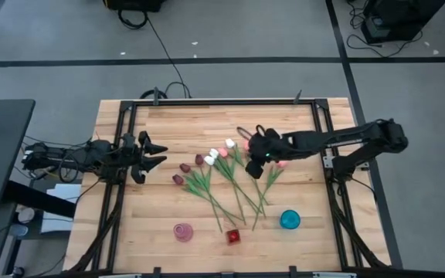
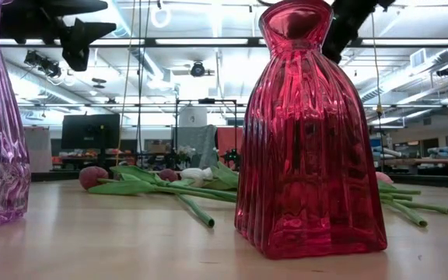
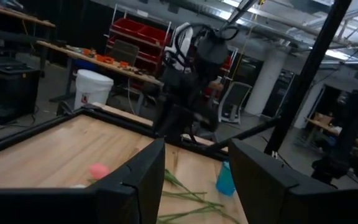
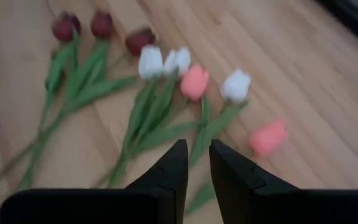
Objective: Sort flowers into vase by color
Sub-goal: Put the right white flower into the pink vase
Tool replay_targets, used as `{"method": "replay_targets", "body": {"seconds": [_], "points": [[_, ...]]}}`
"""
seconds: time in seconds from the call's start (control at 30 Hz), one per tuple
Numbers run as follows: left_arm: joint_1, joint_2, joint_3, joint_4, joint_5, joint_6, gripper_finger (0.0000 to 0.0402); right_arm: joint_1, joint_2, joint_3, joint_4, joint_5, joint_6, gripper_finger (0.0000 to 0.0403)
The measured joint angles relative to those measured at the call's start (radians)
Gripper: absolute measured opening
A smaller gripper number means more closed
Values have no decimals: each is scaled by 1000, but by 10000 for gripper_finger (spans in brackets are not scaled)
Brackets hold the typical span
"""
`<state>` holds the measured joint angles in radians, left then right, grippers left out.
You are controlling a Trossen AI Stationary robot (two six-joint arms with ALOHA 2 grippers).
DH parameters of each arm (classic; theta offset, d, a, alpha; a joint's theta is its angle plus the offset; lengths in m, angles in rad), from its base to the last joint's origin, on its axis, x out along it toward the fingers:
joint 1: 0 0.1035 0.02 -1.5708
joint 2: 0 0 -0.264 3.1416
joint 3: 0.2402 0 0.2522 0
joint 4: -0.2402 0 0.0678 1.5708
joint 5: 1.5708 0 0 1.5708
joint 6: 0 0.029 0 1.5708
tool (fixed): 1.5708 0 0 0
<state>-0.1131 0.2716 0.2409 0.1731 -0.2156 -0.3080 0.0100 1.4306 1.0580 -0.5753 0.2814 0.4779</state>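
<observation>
Lying loose on the table [image 1: 300, 139], flowers [image 1: 221, 166] show maroon, white, pink heads.

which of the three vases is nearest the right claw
The teal vase. It stands at the right end of the row of vases, on the right claw's side; the red vase and pink vase stand farther left.

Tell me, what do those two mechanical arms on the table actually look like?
Both are dark, nearly black, jointed arms. The left arm carries a tangle of loose black cables near its base; the right arm looks slimmer and smoother. Each ends in a gripper, left gripper, right gripper, with two flat, angular black jaws. No markings show.
</observation>
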Motion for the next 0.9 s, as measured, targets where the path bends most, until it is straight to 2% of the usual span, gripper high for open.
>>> {"method": "replay_targets", "body": {"seconds": [0.1, 0.2, 0.37, 0.6, 0.73, 0.9], "points": [[0, 9, 0, -2, -18, 23, 182, 19, 59, 43, -75, 2, -27, 81], [0, 27, 0, -2, -37, 44, 182, 31, 118, 43, -59, -26, -107, 96], [0, 55, 0, -1, -60, 43, 182, 16, 208, 43, 12, -114, -118, 148], [0, 80, 0, 0, -74, 42, 182, -20, 316, 43, 28, -105, -31, 217], [0, 83, 0, -1, -85, 44, 182, -40, 359, 43, 28, -149, -3, 222], [0, 83, 0, -3, -106, 67, 182, -46, 424, 79, 11, -140, -28, 195]]}}
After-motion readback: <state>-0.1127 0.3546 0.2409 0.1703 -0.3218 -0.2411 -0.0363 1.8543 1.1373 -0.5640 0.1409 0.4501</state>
